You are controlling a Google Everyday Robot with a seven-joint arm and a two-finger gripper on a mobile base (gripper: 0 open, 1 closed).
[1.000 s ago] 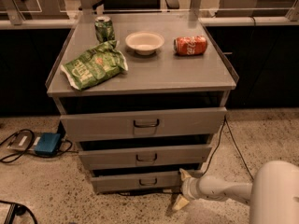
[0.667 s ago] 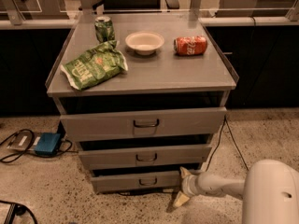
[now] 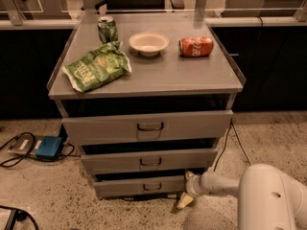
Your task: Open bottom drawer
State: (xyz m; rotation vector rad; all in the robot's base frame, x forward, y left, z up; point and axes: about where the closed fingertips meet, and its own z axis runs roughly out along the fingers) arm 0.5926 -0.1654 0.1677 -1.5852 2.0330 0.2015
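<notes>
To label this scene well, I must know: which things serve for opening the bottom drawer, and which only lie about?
For the job: bottom drawer; gripper, low by its right end.
Lying about: green can, white bowl, red can, green bag atop the cabinet; blue box on floor.

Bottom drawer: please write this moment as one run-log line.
bottom drawer | handle untouched | gripper open, low beside drawer's right end | arm from lower right

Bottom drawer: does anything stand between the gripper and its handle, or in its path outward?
Nothing visible does. The gripper sits low at the right end of the bottom drawer; only bare drawer front separates it from the centre handle. The floor directly ahead looks bare.
</notes>
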